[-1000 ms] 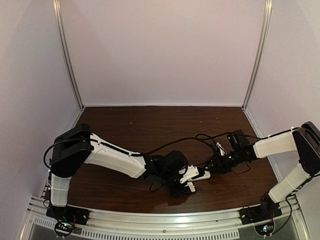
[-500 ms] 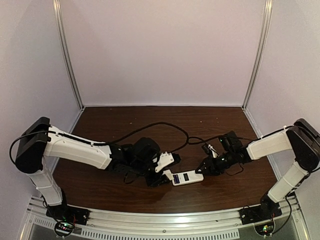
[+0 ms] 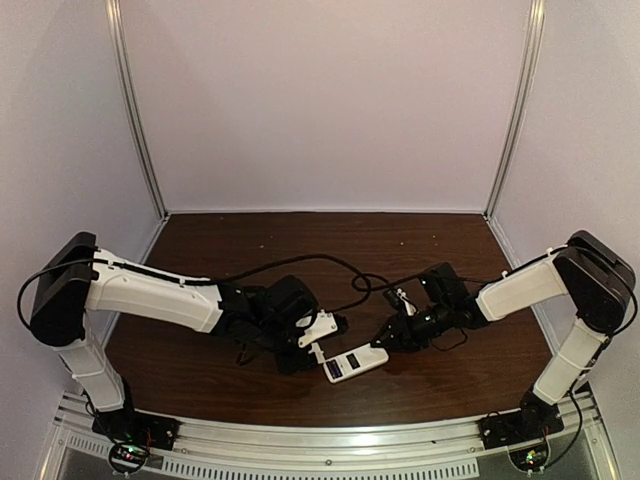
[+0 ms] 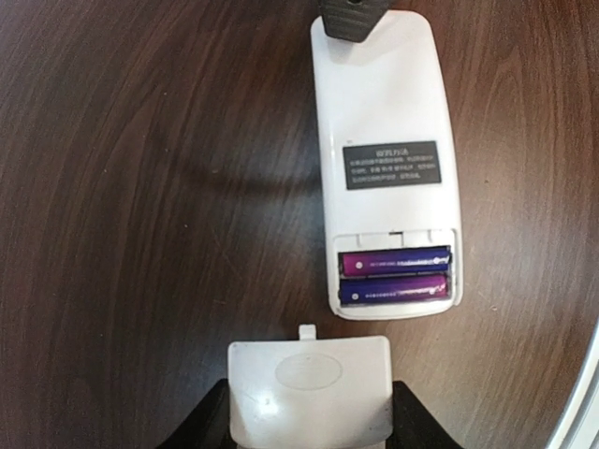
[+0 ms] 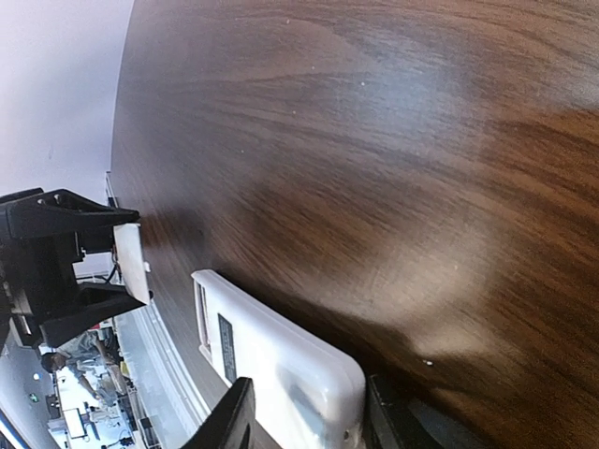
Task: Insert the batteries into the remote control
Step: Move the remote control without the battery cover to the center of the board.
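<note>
Clamped white cover [image 4: 309, 383] in left jaws, just beside remote control [image 4: 386, 140] lying back-up on bench [image 4: 140, 187], 2 batteries [image 4: 395, 275] seated; pinched its far end, seemingly, with right jaws.

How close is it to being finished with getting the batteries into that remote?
Nearly done, it seems. Both batteries already lie side by side in the back of the remote. In hand: the right gripper clamps the remote's far end, and the left gripper holds the white cover just short of the battery end. Left: probably only fitting that cover on.
</note>
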